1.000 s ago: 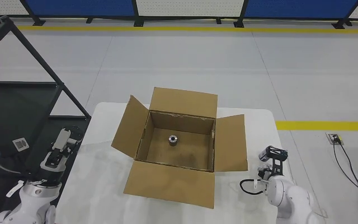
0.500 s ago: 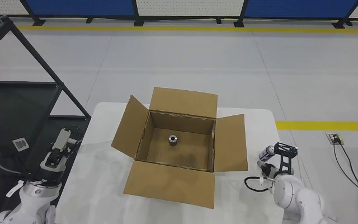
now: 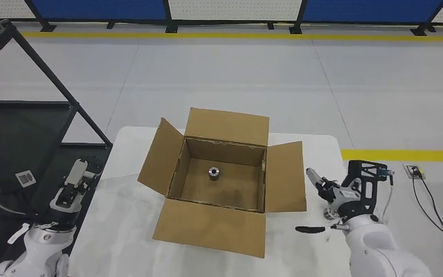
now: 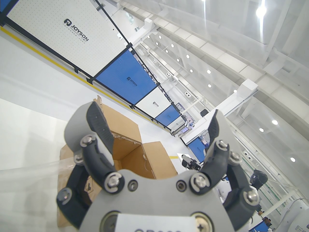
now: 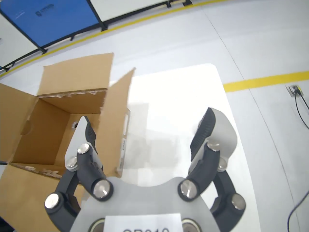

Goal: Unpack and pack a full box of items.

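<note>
- On the white table point(image 3: 121, 208), near its middle: cardboard box point(image 3: 232, 188) standing upright, top open, all four flaps spreading outward.
- Inside the box, lying on its floor toward the far wall: small metal cylinder point(image 3: 214, 172), alone, touching none of the walls.
- To the right of the box, hovering above the table near the right flap: right gripper point(image 5: 147, 114), pointing toward the box, fingers standing wide apart, gripping nothing.
- In the right wrist view, one of its fingers point(image 5: 90, 131) overlapping the edge of that right flap; touching or not, impossible to tell.
- Just off the table's left edge, well apart from the box: left gripper point(image 4: 154, 108), tilting upward toward the ceiling lights, fingers parted wide, carrying nothing.
- In the left wrist view, beyond those parted fingers: the box, showing its brown side and raised flaps.
- Beside the table's far left corner: black metal frame point(image 3: 41, 118) standing on the pale floor.
- Across the far floor: yellow line point(image 3: 208, 34) running along the foot of blue and white partition panels point(image 3: 104, 8).
</note>
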